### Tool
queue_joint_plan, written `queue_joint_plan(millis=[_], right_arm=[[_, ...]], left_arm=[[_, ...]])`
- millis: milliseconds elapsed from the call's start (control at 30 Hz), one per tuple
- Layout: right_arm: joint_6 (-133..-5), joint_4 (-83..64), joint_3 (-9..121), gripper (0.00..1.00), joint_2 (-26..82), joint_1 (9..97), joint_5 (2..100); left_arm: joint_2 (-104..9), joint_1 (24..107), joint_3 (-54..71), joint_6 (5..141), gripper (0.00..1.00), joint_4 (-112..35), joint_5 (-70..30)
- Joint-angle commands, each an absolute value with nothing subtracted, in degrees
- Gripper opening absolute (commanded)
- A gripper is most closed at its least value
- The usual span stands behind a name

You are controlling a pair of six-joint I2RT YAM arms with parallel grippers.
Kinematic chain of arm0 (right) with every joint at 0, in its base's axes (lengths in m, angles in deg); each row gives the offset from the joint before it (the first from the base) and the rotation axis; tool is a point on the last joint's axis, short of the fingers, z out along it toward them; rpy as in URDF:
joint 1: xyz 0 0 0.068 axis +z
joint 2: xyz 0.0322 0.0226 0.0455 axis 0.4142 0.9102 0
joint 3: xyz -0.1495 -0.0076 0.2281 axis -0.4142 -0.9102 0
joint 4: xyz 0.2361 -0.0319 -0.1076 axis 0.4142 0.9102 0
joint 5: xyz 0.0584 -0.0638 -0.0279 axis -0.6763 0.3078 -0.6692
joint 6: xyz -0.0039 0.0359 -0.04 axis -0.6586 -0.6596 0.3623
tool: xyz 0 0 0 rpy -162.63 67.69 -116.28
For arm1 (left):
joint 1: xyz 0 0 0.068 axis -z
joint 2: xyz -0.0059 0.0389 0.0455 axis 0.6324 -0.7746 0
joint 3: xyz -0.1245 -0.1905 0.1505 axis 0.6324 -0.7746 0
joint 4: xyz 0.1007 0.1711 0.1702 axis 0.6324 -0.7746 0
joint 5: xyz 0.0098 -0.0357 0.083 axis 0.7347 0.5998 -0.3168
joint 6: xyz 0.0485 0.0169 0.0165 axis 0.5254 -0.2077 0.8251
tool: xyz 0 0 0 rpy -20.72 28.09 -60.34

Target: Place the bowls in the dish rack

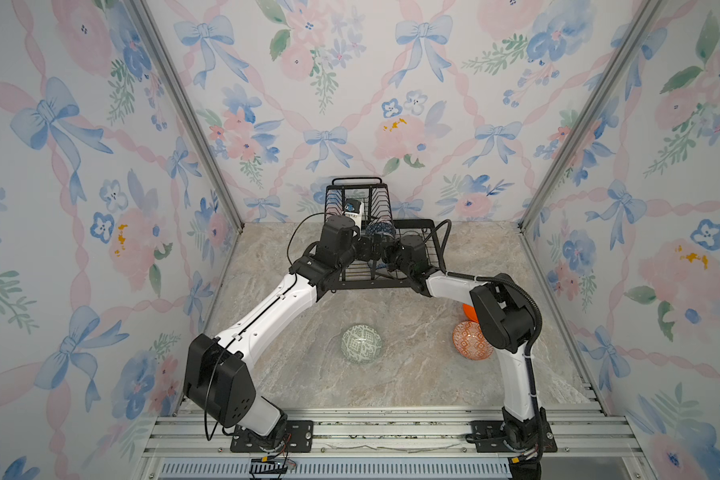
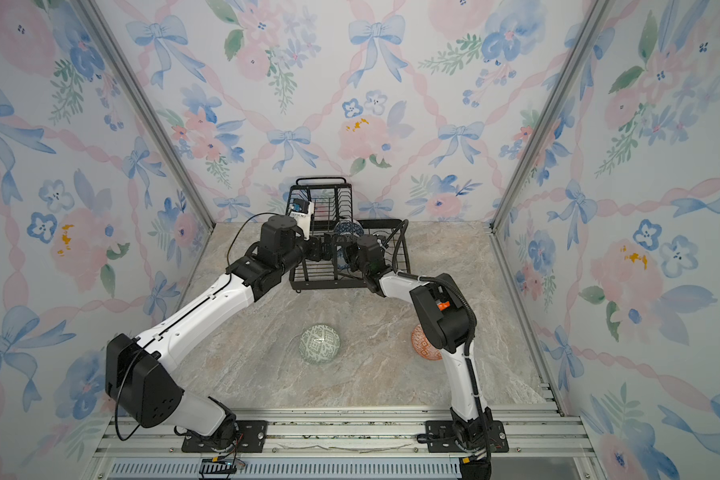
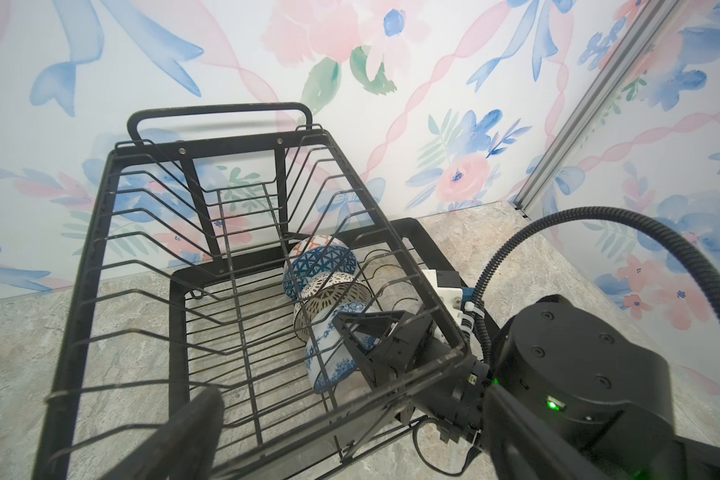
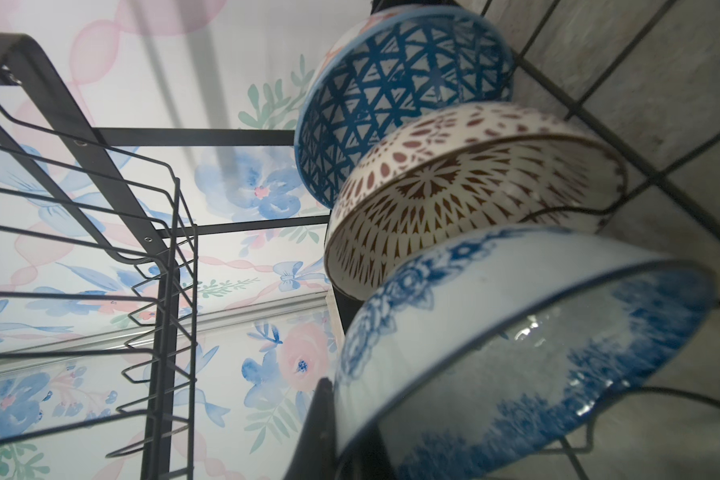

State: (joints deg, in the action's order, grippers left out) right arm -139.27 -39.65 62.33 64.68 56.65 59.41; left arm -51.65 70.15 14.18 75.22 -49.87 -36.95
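Note:
The black wire dish rack (image 1: 357, 195) (image 2: 321, 195) (image 3: 217, 112) (image 4: 175, 249) stands at the back wall. In its lower tray three bowls lean in a row: dark-blue geometric (image 3: 321, 266) (image 4: 391, 99) (image 1: 378, 230), brown-and-white (image 3: 333, 293) (image 4: 454, 195), and blue-white floral (image 3: 333, 368) (image 4: 516, 299). My right gripper (image 4: 341, 436) (image 3: 350, 336) is shut on the floral bowl's rim. My left gripper (image 3: 350, 436) hangs open over the front edge of the upper basket, holding nothing. A green-white bowl (image 1: 361, 344) (image 2: 319, 344) sits on the table.
An orange-white bowl (image 1: 468, 343) (image 2: 422, 345) and a plain orange bowl (image 1: 467, 311) lie at the right, partly hidden behind my right arm. The right arm's black cable (image 3: 599, 220) arches beside the rack. Papered walls close in on three sides.

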Motion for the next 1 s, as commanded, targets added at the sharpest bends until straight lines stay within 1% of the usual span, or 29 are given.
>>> queue_joint_plan(millis=[0,567,867,967], right_arm=[[-140.47,-42.11,61.44,0.00,64.88,57.71,58.97],[-143.79,-41.93,59.35,0.00,64.37,58.43,60.20],[-143.89,-41.19,58.12,0.02,63.60,58.31,60.82],[-144.43,-41.52,57.66,0.05,63.50,58.09,60.82]], left_arm=[[-50.65,69.73,13.74,74.36,0.98,-50.13,-36.22],[-49.53,69.75,12.03,73.77,0.98,-50.14,-36.67],[-50.19,69.49,12.17,73.86,0.98,-50.14,-36.41],[-50.14,69.38,12.17,73.82,0.98,-50.08,-36.23]])
